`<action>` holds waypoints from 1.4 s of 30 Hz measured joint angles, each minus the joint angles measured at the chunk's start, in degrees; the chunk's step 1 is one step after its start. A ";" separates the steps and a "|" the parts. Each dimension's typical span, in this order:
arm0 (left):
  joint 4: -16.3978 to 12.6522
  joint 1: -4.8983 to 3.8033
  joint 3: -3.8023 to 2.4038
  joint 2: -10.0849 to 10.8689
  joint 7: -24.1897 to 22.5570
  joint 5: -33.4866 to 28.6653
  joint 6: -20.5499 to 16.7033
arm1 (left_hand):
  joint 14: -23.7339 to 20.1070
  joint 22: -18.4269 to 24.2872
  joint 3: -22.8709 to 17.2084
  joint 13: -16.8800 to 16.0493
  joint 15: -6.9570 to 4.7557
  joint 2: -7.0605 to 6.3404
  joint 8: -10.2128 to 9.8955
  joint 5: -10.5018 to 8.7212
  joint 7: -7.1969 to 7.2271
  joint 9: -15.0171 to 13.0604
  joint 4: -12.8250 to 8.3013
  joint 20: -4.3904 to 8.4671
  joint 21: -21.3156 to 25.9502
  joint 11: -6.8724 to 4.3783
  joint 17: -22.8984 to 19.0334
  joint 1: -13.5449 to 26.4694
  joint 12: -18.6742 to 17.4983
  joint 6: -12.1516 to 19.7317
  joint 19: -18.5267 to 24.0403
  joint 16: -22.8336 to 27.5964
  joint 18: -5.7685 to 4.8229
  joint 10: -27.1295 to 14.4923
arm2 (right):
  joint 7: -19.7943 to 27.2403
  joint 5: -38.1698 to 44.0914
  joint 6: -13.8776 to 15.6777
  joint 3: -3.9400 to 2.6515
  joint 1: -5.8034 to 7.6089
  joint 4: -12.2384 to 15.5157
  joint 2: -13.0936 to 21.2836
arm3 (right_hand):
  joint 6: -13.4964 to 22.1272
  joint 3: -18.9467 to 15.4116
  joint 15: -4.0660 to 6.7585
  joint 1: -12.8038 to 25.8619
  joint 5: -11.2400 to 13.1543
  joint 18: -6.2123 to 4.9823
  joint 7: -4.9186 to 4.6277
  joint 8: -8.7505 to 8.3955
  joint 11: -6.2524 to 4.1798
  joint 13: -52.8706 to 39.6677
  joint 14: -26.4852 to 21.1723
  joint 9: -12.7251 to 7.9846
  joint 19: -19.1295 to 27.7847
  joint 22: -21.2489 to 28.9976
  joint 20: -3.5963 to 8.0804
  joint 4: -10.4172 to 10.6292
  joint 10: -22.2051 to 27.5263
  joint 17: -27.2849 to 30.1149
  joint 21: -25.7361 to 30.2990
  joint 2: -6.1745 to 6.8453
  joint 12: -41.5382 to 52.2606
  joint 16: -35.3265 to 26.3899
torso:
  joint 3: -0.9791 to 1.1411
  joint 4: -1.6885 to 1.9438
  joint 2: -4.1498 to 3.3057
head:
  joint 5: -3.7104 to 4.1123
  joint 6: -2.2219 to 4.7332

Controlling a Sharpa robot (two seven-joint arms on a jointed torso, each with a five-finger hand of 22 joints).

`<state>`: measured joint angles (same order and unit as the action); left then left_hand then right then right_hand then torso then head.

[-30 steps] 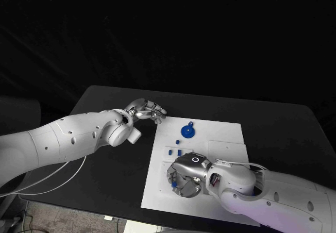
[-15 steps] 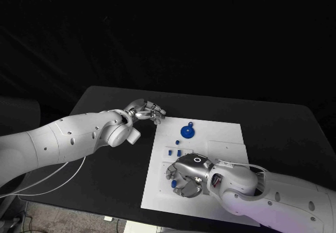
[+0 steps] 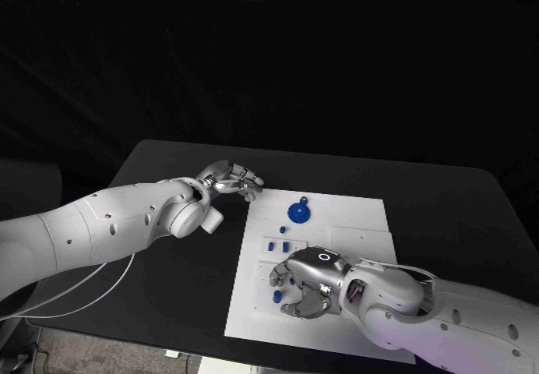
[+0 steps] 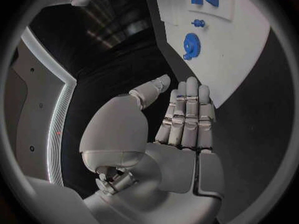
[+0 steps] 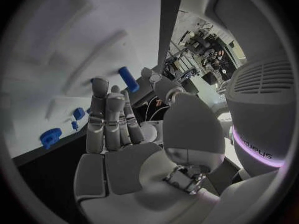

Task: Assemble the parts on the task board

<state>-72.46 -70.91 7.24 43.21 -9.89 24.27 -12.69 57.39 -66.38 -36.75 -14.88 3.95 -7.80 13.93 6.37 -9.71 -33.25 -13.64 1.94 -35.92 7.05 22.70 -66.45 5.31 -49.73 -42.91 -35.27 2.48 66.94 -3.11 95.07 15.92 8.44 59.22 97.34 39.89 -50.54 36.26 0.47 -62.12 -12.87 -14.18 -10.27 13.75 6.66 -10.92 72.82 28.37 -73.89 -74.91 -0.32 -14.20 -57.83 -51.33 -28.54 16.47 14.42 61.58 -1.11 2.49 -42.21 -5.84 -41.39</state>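
Black worktop (image 3: 168, 257) carries the white task board (image 3: 348, 319). Right hand (image 3: 301, 287) hangs over a small blue peg (image 3: 279, 296), fingers released; left hand (image 3: 230, 181) idle, fingers released. Peg likely light, rigid, slippery: pinch its sides.

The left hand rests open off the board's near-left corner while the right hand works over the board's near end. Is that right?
Not quite. The head view shows the left hand off the board's far-left corner, not the near-left one, over the black table. It is open and holds nothing. The right hand does work over the board's near end.
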 measured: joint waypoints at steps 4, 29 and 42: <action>0.02 0.00 0.00 0.03 0.00 0.00 0.00 | 0.00 0.00 0.00 0.00 0.00 0.00 0.00 0.00 0.00 0.00 0.00 0.00 0.00 0.00 0.06 0.00 0.00 0.00 0.00 0.23 -0.01 0.00 | 0.64 -5.01 0.17 -0.69 1.53 0.95 2.33 | 0.00 -0.53 -0.09 0.29 -0.29 0.00 0.00 0.00 -0.33 0.06 -0.09 0.00 0.01 0.00 -0.01 0.53 -0.33 0.00 0.00 -0.20 0.63 0.32 | -0.03 -0.01 0.03 | 0.42 0.30; 1.86 0.54 0.04 -0.40 -0.20 -0.34 0.00 | 0.00 -0.11 0.15 -0.02 0.00 0.00 0.21 0.00 0.00 -0.01 0.15 0.00 0.05 0.00 0.38 0.00 0.00 0.00 0.00 0.45 -0.03 0.00 | -2.71 -38.63 -8.66 -3.32 9.07 -5.08 15.49 | -1.29 -3.82 4.76 5.44 -1.04 -0.47 2.71 2.53 -5.64 -30.47 1.28 3.05 -2.79 0.00 1.32 4.22 -1.14 0.58 0.42 -7.53 42.71 1.34 | -0.06 -0.37 0.44 | 6.18 1.60; 2.92 0.58 0.07 -0.82 -0.38 -0.74 0.01 | 0.00 -0.17 0.31 -0.02 0.00 0.00 0.21 0.00 0.00 0.04 0.31 0.00 0.22 0.00 0.57 0.00 0.00 0.00 0.00 0.45 -0.04 0.00 | -20.33 -45.43 -21.34 -3.07 9.42 -0.88 20.64 | -1.10 -3.98 5.13 12.04 -1.77 -0.01 3.14 2.20 -5.73 -43.07 2.35 4.37 -4.65 -0.04 1.75 5.61 -0.20 -4.29 -4.63 -9.38 52.94 6.87 | 0.04 -0.81 0.85 | 7.11 0.91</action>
<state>-69.54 -70.33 7.31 42.38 -10.27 23.53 -12.68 57.39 -66.56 -36.44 -14.90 3.95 -7.80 14.15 6.37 -9.71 -33.21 -13.34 1.94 -35.70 7.05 23.27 -66.45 5.31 -49.73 -42.91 -34.81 2.44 66.94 -23.44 49.64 -5.42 5.37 68.63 96.45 60.53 -51.64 32.28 5.60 -50.08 -14.64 -14.19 -7.14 15.95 0.93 -53.99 75.17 32.74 -78.54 -74.95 1.43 -8.59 -58.04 -55.62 -33.17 7.09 67.36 68.44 -1.07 1.68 -41.36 1.27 -40.48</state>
